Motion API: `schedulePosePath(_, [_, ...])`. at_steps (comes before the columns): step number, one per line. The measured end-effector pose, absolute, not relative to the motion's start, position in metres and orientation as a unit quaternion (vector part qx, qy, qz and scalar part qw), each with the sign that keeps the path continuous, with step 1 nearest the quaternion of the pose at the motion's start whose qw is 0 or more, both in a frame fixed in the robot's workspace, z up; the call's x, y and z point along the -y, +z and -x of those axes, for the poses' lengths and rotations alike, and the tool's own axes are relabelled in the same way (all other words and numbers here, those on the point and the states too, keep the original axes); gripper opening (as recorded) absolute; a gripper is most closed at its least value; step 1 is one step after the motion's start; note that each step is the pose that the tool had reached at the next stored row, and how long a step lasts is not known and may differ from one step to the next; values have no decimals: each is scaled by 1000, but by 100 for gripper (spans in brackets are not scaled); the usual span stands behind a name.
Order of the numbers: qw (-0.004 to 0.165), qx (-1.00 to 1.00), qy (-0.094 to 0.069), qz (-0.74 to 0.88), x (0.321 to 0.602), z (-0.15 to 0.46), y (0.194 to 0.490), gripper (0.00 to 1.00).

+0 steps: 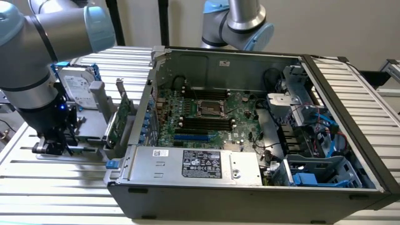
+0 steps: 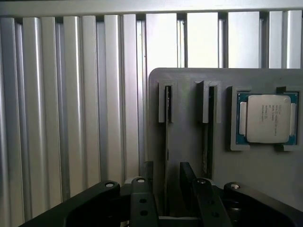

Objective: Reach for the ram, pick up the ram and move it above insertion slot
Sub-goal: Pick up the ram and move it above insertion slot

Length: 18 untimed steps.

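Observation:
The ram (image 2: 167, 106) stands edge-on in a narrow slot of a grey holder (image 2: 184, 94), so I see it as a thin dark strip. My gripper (image 2: 167, 166) is open, with one black finger (image 2: 148, 174) on each side of that strip and a gap to both. A second thin stick (image 2: 209, 127) stands in the neighbouring slot. In the exterior view my gripper (image 1: 53, 142) hangs low over the holder, at the exterior view's left of the open computer case (image 1: 331, 93). The black memory slots (image 1: 203, 123) lie on the motherboard beside the processor socket (image 1: 211, 108).
A processor chip (image 2: 268, 118) rests in a recess of the holder. A silver-labelled hard drive with blue rails (image 1: 78, 90) and a green expansion card (image 1: 119, 119) stand between my arm and the case. A second arm (image 1: 240, 23) rises behind the case. The table is ribbed aluminium (image 2: 71, 104).

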<state>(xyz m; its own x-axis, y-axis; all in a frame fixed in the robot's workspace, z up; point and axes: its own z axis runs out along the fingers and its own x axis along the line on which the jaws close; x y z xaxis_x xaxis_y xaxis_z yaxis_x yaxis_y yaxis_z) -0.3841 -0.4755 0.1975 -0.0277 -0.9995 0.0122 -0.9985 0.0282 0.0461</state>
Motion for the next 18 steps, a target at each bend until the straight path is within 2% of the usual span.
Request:
schedulePosePath(12, [20,717,-12,-697,475,382,196,36])
schedulePosePath(14, [20,717,-12,-697,475,382,196,34])
schedulePosePath(15, [20,717,-12,-697,475,382,196,28])
schedulePosePath(16, [20,717,-12,-697,475,382,196,28])
schedulePosePath(18, [21,717,-12,-697,475,382,196,15])
